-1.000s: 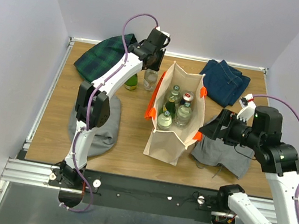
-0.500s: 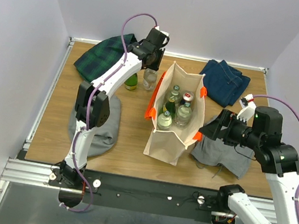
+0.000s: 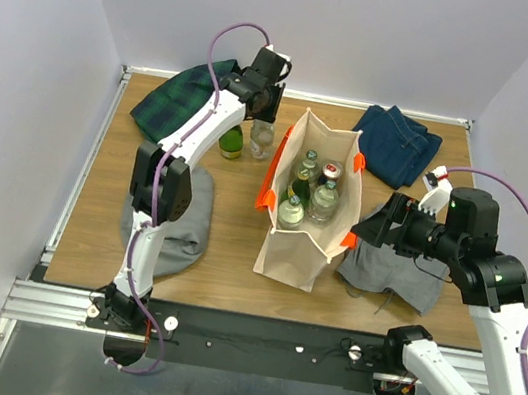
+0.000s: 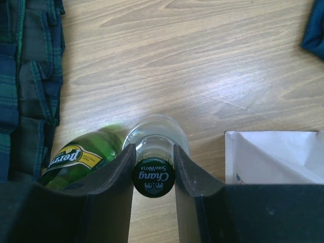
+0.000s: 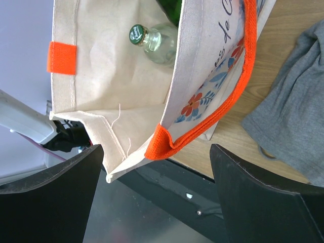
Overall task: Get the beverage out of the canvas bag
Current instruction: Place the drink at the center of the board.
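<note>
The beige canvas bag (image 3: 297,244) with orange handles stands upright mid-table, and several bottles (image 3: 308,190) stand inside it. My left gripper (image 3: 264,106) is just left of the bag's far left corner. It is shut on the neck of a clear Chang soda bottle (image 4: 153,176) that stands on the wood (image 3: 261,139). The bottle's dark cap sits between the fingertips (image 4: 129,157). My right gripper (image 3: 368,230) is open wide at the bag's right rim. The orange handle (image 5: 167,144) lies between its fingers without touching them. A clear bottle (image 5: 152,43) shows inside the bag.
A green Perrier bottle (image 3: 232,141) stands just left of the clear one, also in the left wrist view (image 4: 81,154). A plaid cloth (image 3: 174,96) is at back left and jeans (image 3: 395,143) at back right. Grey cloths lie at front left (image 3: 190,216) and right (image 3: 394,270).
My left wrist has shifted slightly back and to the left over the clear bottle. The right arm and the bag have not moved.
</note>
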